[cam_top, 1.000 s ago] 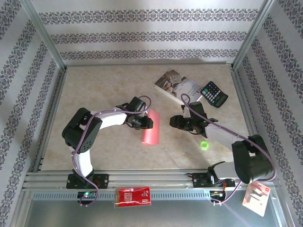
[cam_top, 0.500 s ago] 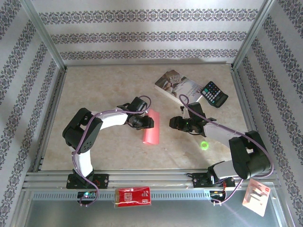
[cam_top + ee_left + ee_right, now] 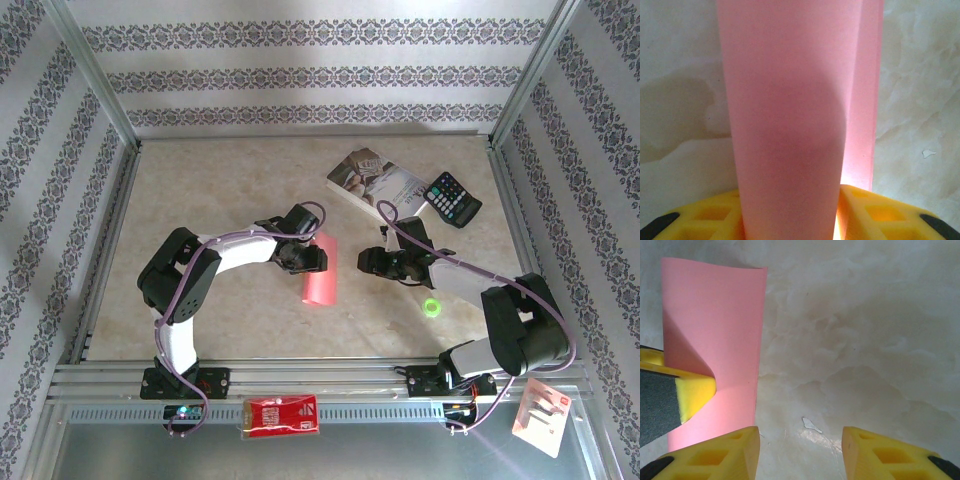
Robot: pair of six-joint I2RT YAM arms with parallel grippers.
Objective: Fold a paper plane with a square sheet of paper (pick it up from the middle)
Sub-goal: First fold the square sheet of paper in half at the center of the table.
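The square sheet of paper (image 3: 321, 283) lies folded into a narrow pink strip at the middle of the table. My left gripper (image 3: 317, 261) is at the middle of its left long side. In the left wrist view the paper (image 3: 790, 100) runs up as a curved band between the two yellow fingers of the left gripper (image 3: 790, 202), touching both. In the right wrist view the paper (image 3: 715, 315) curls up over one left finger (image 3: 695, 390). My right gripper (image 3: 369, 260) sits just right of the strip, and the right gripper (image 3: 800, 435) is open over bare table.
A paperback book (image 3: 375, 180) and a black calculator (image 3: 452, 198) lie at the back right. A green spot (image 3: 432, 307) is by the right arm. A small red packet (image 3: 282, 415) and a white card (image 3: 540, 420) sit on the near rail.
The left gripper has turned slightly at the paper's left long side and its jaws have widened a little. The right gripper has stayed in place.
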